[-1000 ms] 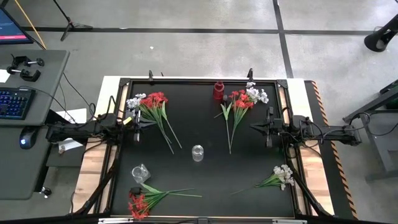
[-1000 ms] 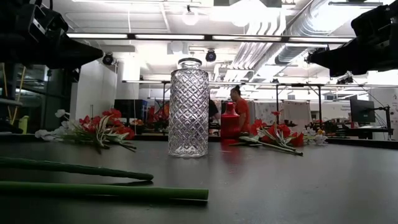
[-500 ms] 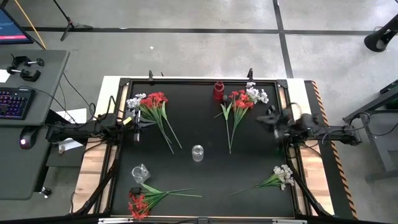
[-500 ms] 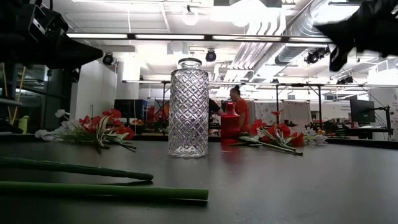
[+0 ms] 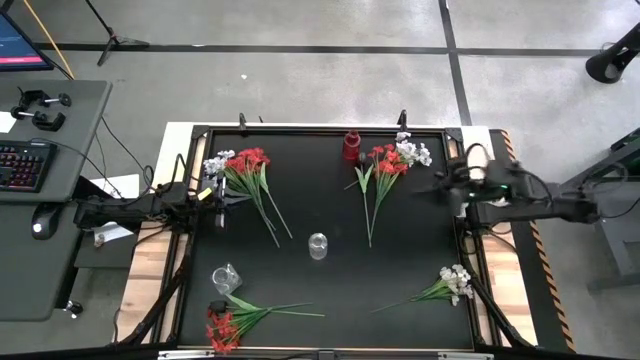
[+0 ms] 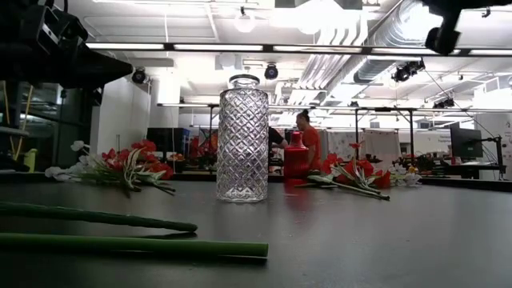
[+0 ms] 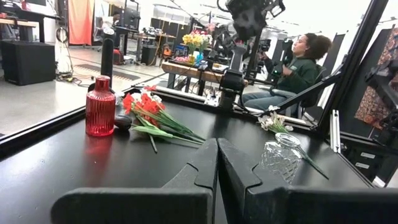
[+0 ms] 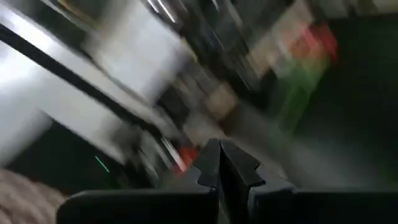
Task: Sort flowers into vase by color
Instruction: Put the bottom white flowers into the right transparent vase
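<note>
Four bunches of flowers lie on the black table: red and white at the far left (image 5: 243, 166), red and white at the far middle (image 5: 390, 160), white at the near right (image 5: 449, 285), red at the near left (image 5: 226, 324). A red vase (image 5: 351, 146) stands at the far edge, and a clear vase (image 5: 318, 245) stands upright at the middle. My left gripper (image 5: 222, 200) is shut and empty beside the far-left bunch; its fingers show together in the left wrist view (image 7: 217, 157). My right gripper (image 5: 442, 186) is shut and empty, raised above the table's right side, right of the far-middle bunch.
A second clear vase (image 5: 226, 278) lies at the near left, by the red bunch. Long green stems (image 6: 120, 232) lie in the low view's foreground. A person (image 7: 297, 65) sits in the room beyond the table's right edge. Bare black table lies between the bunches.
My right gripper has risen well above the table and gone a little toward the far and right edges, its wrist turning as it went. It stays shut and empty. The flowers and vases have kept still.
</note>
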